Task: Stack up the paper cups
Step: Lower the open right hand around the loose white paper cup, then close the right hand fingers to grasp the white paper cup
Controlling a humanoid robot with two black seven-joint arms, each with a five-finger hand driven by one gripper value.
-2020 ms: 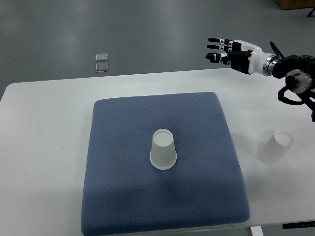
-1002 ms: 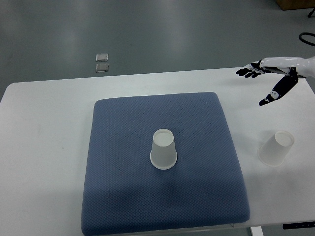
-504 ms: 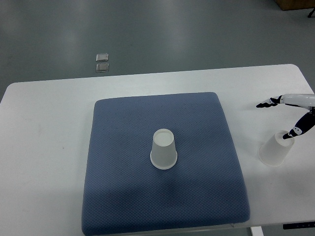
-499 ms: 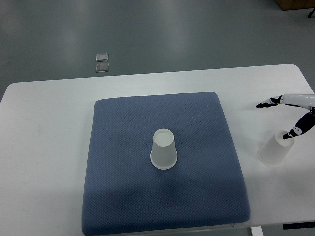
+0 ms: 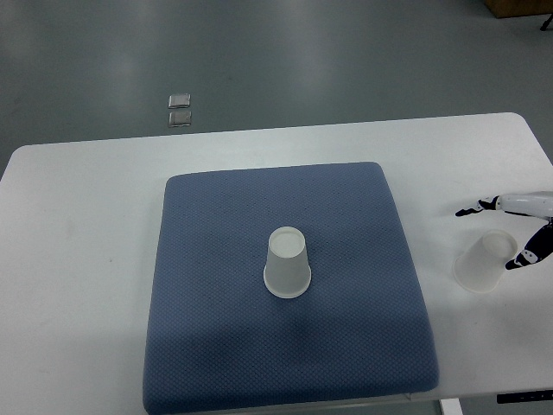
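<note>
Top view, the only camera I have.

Tabletop (image 5: pixel 78 259): white, filling most of the picture, its far edge running across the upper part and its right far corner rounded.

Mat (image 5: pixel 285 285): blue, padded, square with rounded corners, lying on the middle of the tabletop and reaching to its near edge.

Paper cup on the mat (image 5: pixel 287 262): white, upside down, base up, standing at about the centre of the mat, nothing touching it.

Second paper cup (image 5: pixel 480 264): translucent white, upside down, on the bare tabletop just off the mat's right edge, close to the tabletop's right edge. Well apart from the first cup.

Right robot hand (image 5: pixel 511 232): I see it come in from the right edge of the picture, only partly in view. One dark-tipped finger (image 5: pixel 471 210) points left over the tabletop just beyond the far side of the second cup; another dark tip sits at the cup's right side, near its raised base. The fingers are spread to either side of the cup. I cannot tell whether either tip touches it; nothing is gripped.

Floor (image 5: pixel 259 60): grey, beyond the far edge of the tabletop, with two small square plates (image 5: pixel 179 110) set one behind the other.
</note>
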